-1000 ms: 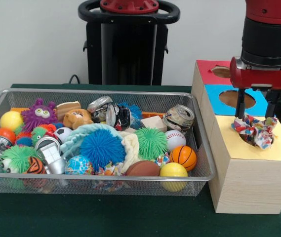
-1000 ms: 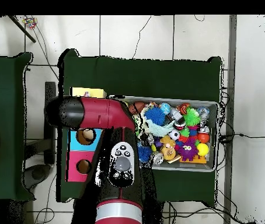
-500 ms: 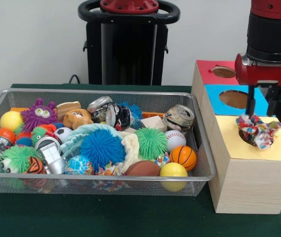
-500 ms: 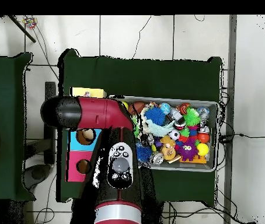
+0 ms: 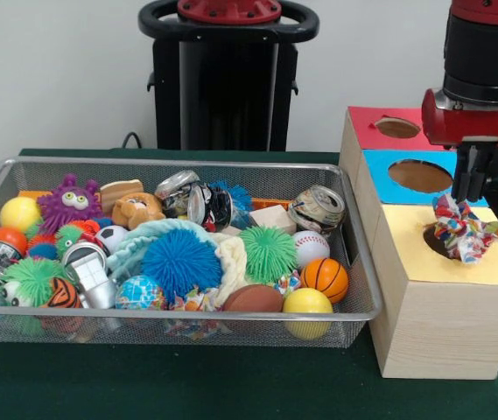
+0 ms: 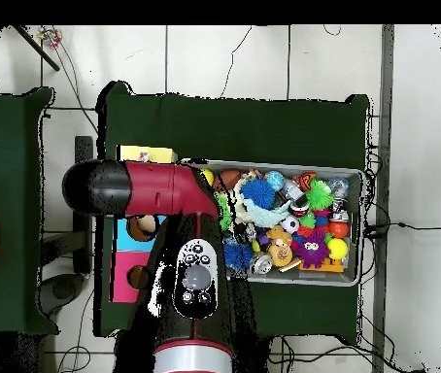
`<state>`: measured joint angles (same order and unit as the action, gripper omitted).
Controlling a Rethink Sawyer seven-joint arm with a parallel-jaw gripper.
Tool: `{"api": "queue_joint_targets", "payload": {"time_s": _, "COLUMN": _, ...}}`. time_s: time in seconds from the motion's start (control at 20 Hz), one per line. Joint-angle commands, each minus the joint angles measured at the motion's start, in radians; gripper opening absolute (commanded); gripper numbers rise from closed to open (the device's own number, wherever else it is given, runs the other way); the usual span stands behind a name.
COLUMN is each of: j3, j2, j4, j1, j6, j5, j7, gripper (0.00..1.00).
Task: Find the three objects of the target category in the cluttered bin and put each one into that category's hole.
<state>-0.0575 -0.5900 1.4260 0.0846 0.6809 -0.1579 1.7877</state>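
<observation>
A multicoloured patterned cloth bundle point(image 5: 467, 232) lies over the dark hole in the yellow top point(image 5: 494, 262) of the wooden box, partly sunk into it. My gripper point(image 5: 473, 197) hangs straight above, its tip at the top of the cloth. Whether it grips the cloth does not show. In the overhead view the red arm point(image 6: 156, 189) covers the gripper and part of the box. The wire bin point(image 5: 187, 164) at left holds more soft cloth items, a teal one point(image 5: 139, 238) and a cream one point(image 5: 231, 255), among the toys.
Behind the yellow section are a blue section with a hole point(image 5: 419, 175) and a red one with a hole point(image 5: 397, 128). The bin also holds spiky balls point(image 5: 178, 262), a basketball point(image 5: 325, 278), crushed cans point(image 5: 317, 210) and a purple monster point(image 5: 69, 203). Green cloth covers the table point(image 5: 231, 385).
The gripper has risen a little and shifted right over the yellow section. The cloth bundle has shifted right with it and stays on the hole.
</observation>
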Motion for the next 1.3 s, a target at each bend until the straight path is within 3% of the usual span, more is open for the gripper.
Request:
{"api": "queue_joint_targets", "payload": {"time_s": 0.05, "j3": 0.034, "j2": 0.004, "j4": 0.035, "j1": -0.023, "j6": 0.029, "j5": 0.02, "j7": 0.11, "gripper": 0.0}}
{"api": "queue_joint_targets", "payload": {"time_s": 0.4, "j3": 0.024, "j2": 0.023, "j4": 0.035, "j1": -0.016, "j6": -0.067, "j5": 0.042, "j7": 0.121, "gripper": 0.0}}
{"api": "queue_joint_targets", "payload": {"time_s": 1.05, "j3": 0.004, "j2": 0.175, "j4": -0.011, "j1": -0.013, "j6": -0.261, "j5": 0.089, "j7": 0.131, "gripper": 0.0}}
{"api": "queue_joint_targets", "payload": {"time_s": 1.3, "j3": -0.002, "j2": 0.215, "j4": -0.026, "j1": -0.016, "j6": -0.271, "j5": 0.104, "j7": 0.112, "gripper": 0.0}}
